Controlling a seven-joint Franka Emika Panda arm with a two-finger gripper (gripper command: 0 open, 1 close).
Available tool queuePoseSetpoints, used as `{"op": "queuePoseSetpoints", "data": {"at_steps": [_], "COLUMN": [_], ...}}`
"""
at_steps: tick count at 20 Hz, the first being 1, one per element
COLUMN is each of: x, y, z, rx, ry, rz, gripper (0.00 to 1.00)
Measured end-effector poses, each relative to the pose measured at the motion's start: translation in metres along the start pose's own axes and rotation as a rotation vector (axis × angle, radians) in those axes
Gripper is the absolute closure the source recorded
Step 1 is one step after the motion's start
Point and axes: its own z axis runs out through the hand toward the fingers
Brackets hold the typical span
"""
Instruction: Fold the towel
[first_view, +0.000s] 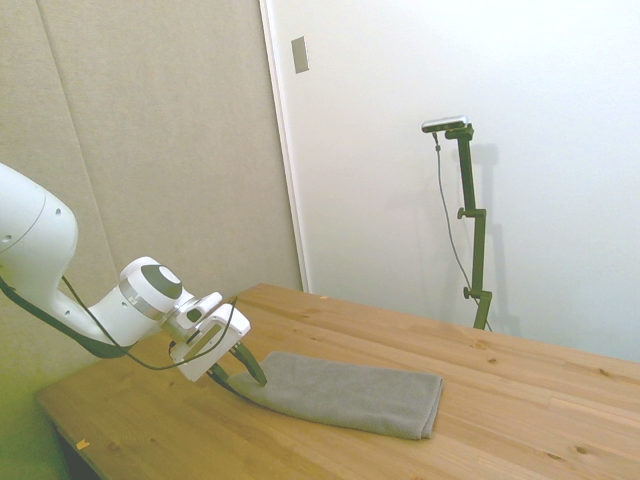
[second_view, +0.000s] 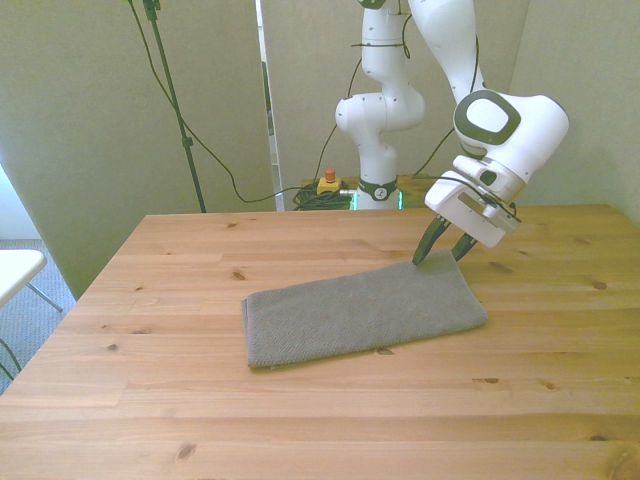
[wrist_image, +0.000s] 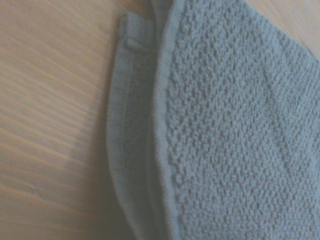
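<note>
The grey towel (second_view: 360, 312) lies flat on the wooden table (second_view: 200, 260) as a long layered strip, folded over on itself. My gripper (second_view: 445, 255) is tilted down at the towel's far corner on the front view's right. It is open, its two dark fingers wide apart, and the tips sit right at the cloth's edge. From the side, the gripper (first_view: 238, 378) stands at the short end of the towel (first_view: 345, 392) nearest the arm. Close up, the wrist view shows the towel's (wrist_image: 225, 125) stacked hems lying on bare wood.
Behind the table's far edge stand the arm's base and a yellow box with a red button (second_view: 328, 181), with cables beside the box. A white surface (second_view: 15, 270) juts in at the front view's left. Bare wood surrounds the towel.
</note>
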Motion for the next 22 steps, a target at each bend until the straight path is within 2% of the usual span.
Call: {"op": "queuePoseSetpoints", "data": {"at_steps": [10,14,18,22], "x": [-0.005,0.002,0.025,0.059], "y": [-0.004,0.002,0.024,0.067], "z": [0.002,-0.001,-0.017,-0.036], "rx": [0.027,0.048,0.099,0.15], "ry": [-0.01,-0.028,-0.053,-0.062], "rz": [-0.004,0.033,0.089,0.169], "gripper": [1.0,1.0,1.0,1.0]}}
